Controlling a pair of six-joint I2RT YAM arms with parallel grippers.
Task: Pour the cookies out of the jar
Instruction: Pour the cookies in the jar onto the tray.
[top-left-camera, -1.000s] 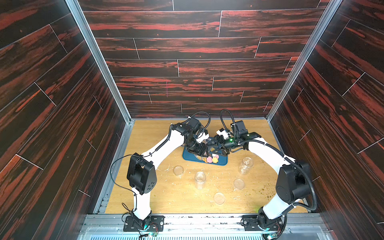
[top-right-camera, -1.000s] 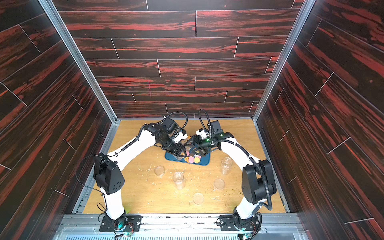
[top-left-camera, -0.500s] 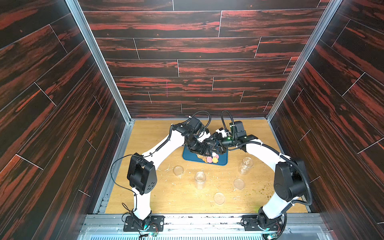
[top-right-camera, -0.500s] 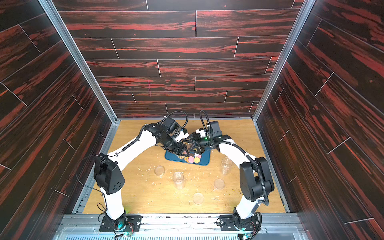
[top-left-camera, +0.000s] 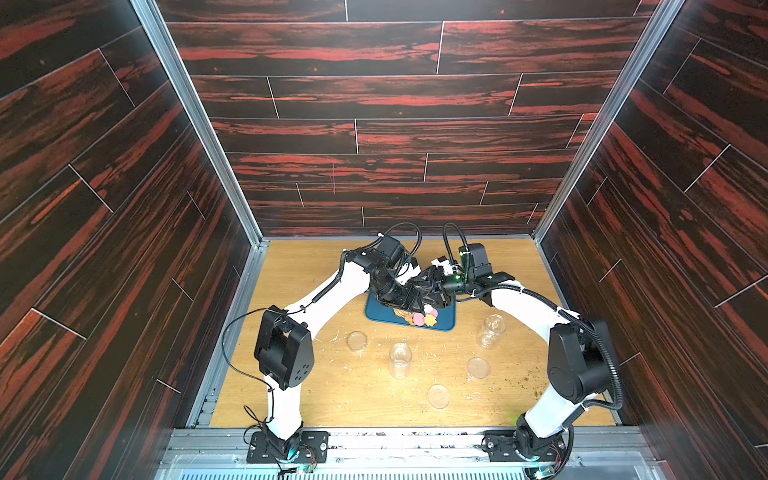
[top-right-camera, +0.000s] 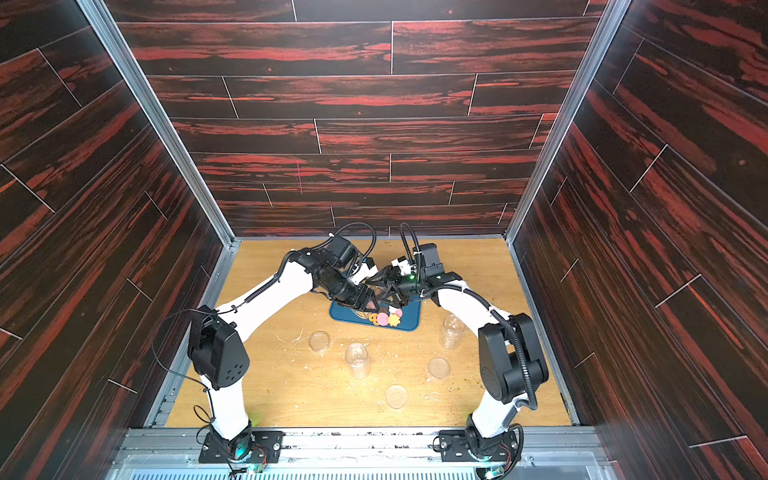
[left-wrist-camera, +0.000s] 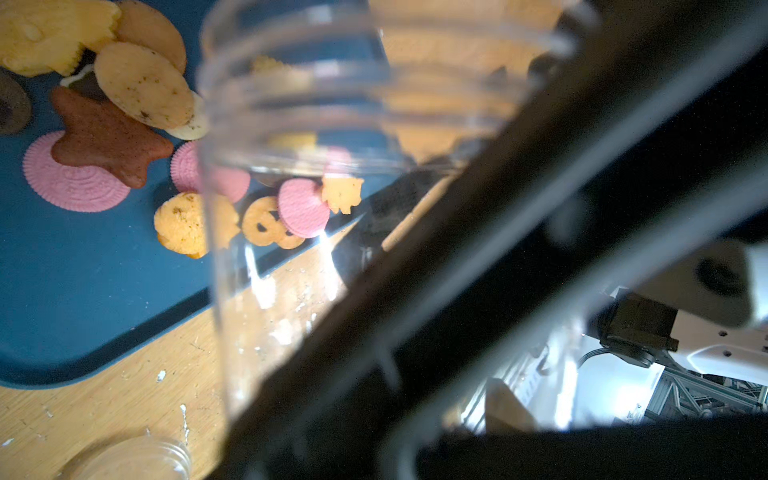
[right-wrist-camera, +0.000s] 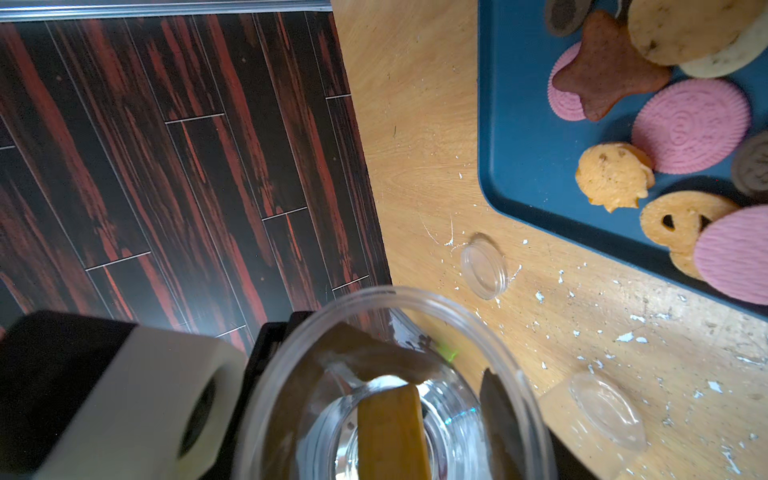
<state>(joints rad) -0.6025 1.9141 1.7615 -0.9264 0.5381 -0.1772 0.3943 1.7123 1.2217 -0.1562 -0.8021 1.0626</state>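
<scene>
Well, nearest me on the wooden table (top-left-camera: 332, 399) lie three clear lids (top-left-camera: 438, 396). Just past them two spare jars (top-left-camera: 400, 359) stand upright and open, with nothing in them that I can see and pale crumbs (top-left-camera: 432, 353) scattered about.

Farther back sits the blue tray (top-left-camera: 380, 315). The cookies (top-left-camera: 424, 319) are heaped on it in pink, yellow, orange and brown, among them a brown star and a pretzel shape.

Over the tray's far side the two arms meet. The jar (left-wrist-camera: 291, 83) hangs there, tipped with its threaded mouth toward the right claw. Through its open mouth I see a yellow piece still inside, so it isn't emptied yet.

The left claw (top-left-camera: 413, 302) is right up against the jar. In the right wrist view the right claw (right-wrist-camera: 442, 419) has a finger on either side of the jar's end. Neither is closed up, but I cannot tell which of them is truly gripping the glass and which is only around it.

By my reckoning the pour itself is not done yet. What seems left is to tip out what is still inside, then stand the jar on the table clear of the tray.
</scene>
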